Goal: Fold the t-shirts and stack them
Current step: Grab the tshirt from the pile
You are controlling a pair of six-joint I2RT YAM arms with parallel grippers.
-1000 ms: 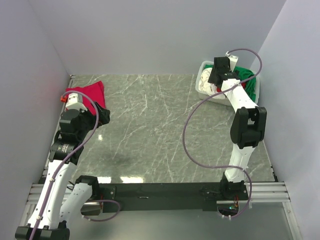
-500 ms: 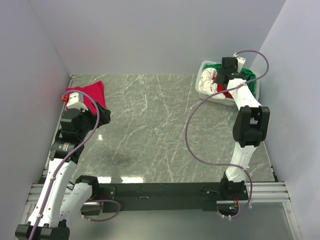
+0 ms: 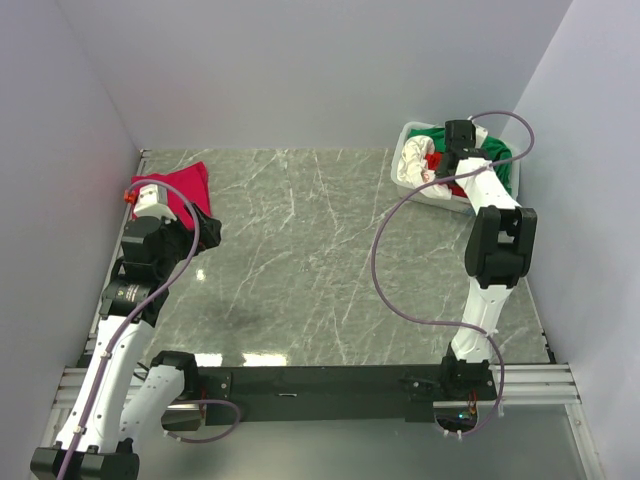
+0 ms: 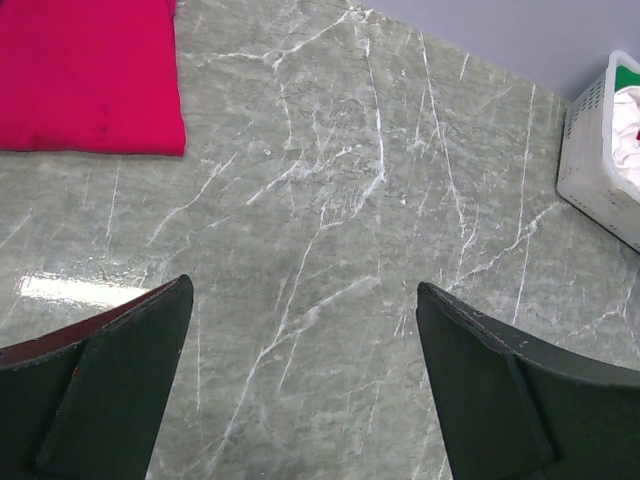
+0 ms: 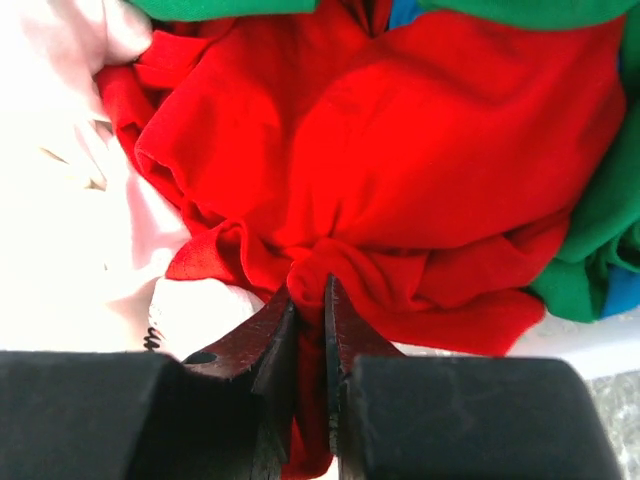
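Observation:
A bright red t-shirt (image 5: 400, 160) lies crumpled in the white basket (image 3: 405, 172) at the back right, among white (image 5: 60, 150), green (image 5: 600, 230) and blue (image 5: 618, 290) t-shirts. My right gripper (image 5: 308, 285) is down in the basket, its jaws pinched on a bunched fold of the red t-shirt. A folded magenta-pink t-shirt (image 3: 185, 184) (image 4: 85, 75) lies flat at the back left of the table. Just in front of it hangs my left gripper (image 4: 303, 295), open above bare marble with nothing between its fingers.
The basket's corner (image 4: 600, 170) shows at the right edge of the left wrist view. Grey walls close the table in at the back and on both sides. A purple cable (image 3: 385, 270) loops beside the right arm.
My right gripper has moved down into the basket and has shut on the red t-shirt. The left arm has held still.

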